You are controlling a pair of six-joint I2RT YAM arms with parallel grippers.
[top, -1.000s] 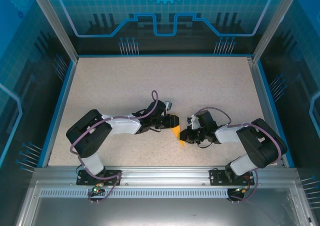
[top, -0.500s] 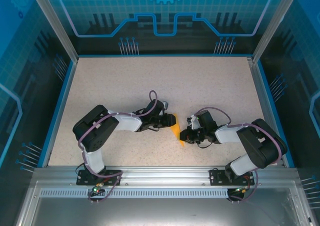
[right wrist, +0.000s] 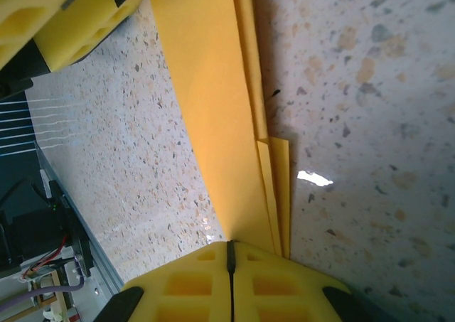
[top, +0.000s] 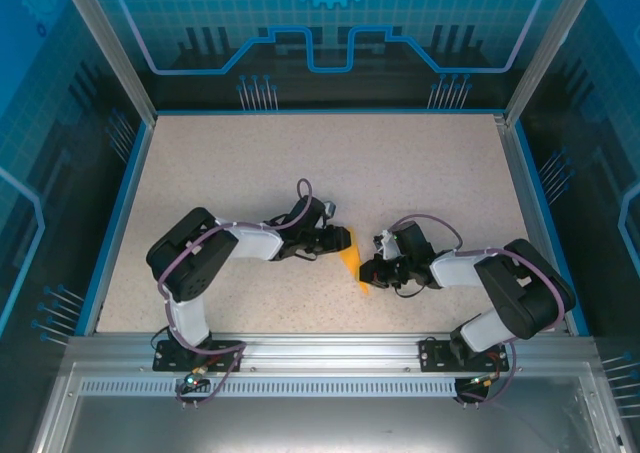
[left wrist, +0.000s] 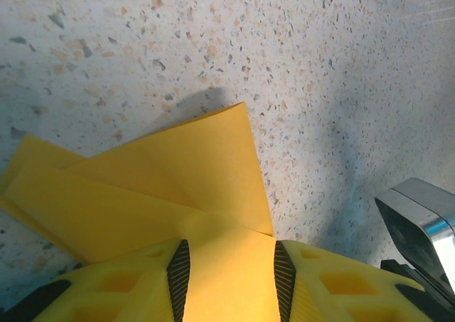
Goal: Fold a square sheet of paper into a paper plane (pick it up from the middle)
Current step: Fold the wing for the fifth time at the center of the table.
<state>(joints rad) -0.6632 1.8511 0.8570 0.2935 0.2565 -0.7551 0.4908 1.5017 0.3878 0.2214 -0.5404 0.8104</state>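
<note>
Left wrist: folded sheet (left wrist: 163, 187) runs off bottom edge between left pincer (left wrist: 226, 254) pads. Right wrist: we lose its near end, probably clamped, inside right pincer (right wrist: 229, 254); top edge crops it.

Black-and-white arms (top: 250, 245) carry purple looping cables (top: 302, 191); the left end effector (left wrist: 226, 261) has yellow fingers (left wrist: 114, 286), black ribbed pads (left wrist: 179, 269).
</note>
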